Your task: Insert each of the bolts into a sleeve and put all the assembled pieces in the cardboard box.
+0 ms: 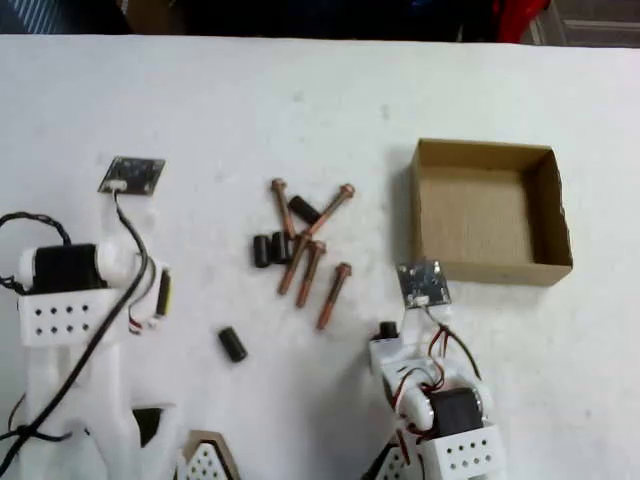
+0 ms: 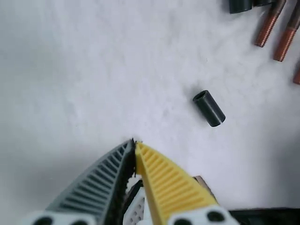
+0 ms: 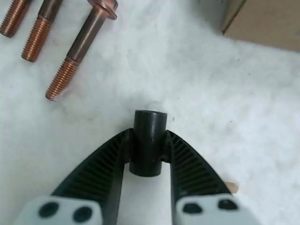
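The right jaws are closed around the gripped sleeve point(image 3: 149, 140), a short black tube pinched at its lower half between two ribbed black fingers point(image 3: 101, 171). Its open end points away from the wrist. Whether it touches the white surface point(image 1: 200, 110) I cannot tell. Just beyond it in the right wrist view lie three copper bolts point(image 3: 82, 49), threaded ends toward the jaws, and a corner of the cardboard box point(image 3: 262, 21) shows close by. From the high view, the gripped sleeve point(image 1: 388, 330) sits at the tip of the right arm point(image 1: 445, 415), outside the cardboard box point(image 1: 500, 270) and near its front left corner.

The left jaws are pressed together with nothing between them, the grey finger point(image 2: 101, 180) and the yellow finger point(image 2: 166, 180) meeting at their tips above bare surface. A lone sleeve point(image 2: 209, 108) lies on its side near them, apart from the rest; the high view places this lone sleeve point(image 1: 232, 343) between the two arms.

Farther out, in the middle of the surface, the bolts point(image 1: 310, 272) lie in a loose, partly crossed pile with three more black sleeves point(image 1: 271, 249) among them, two side by side and one against a bolt. The box stands open to the right of the pile.
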Motion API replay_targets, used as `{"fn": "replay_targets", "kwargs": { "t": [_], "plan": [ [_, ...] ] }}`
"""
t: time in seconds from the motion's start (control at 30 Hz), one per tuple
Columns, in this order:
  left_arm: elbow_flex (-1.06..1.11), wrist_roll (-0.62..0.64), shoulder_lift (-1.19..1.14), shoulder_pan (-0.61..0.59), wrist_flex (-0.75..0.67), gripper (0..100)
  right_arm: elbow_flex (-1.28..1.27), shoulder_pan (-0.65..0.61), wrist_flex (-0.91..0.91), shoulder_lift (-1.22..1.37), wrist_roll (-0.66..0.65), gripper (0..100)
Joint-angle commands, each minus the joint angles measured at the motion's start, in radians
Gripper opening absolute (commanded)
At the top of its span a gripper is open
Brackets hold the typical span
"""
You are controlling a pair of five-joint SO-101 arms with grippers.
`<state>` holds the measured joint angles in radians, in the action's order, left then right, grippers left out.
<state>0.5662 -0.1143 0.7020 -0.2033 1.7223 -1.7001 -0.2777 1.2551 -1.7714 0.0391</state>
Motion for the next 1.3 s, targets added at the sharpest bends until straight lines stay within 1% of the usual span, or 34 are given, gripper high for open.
{"fn": "replay_targets", "kwargs": {
  "t": [0.0,0.37,0.7,0.8,0.87,0.97,1.03,1.27],
  "plan": [
    [0.009,0.006,0.027,-0.008,-0.044,2,0.008,0.002,0.004,-0.012,0.011,1.8],
    [0.152,0.011,0.027,-0.008,-0.175,2,0.008,0.002,0.002,-0.012,0.011,1.8],
    [0.212,0.011,0.028,-0.010,-0.192,2,0.008,0.004,-0.077,-0.012,0.005,1.8],
    [0.212,0.008,0.028,-0.038,-0.192,2,0.009,0.010,-0.084,-0.012,-0.003,1.8],
    [0.212,0.003,0.028,-0.065,-0.192,2,0.009,0.012,-0.094,-0.012,-0.064,1.8],
    [0.215,0.003,0.028,-0.101,-0.192,2,0.009,0.012,-0.124,-0.012,-0.196,1.8],
    [0.239,0.003,0.028,-0.099,-0.204,2,0.009,0.012,-0.142,-0.012,-0.276,1.8],
    [0.377,0.003,0.028,-0.096,-0.399,2,0.009,0.012,-0.174,-0.012,-0.531,1.8]
  ]
}}
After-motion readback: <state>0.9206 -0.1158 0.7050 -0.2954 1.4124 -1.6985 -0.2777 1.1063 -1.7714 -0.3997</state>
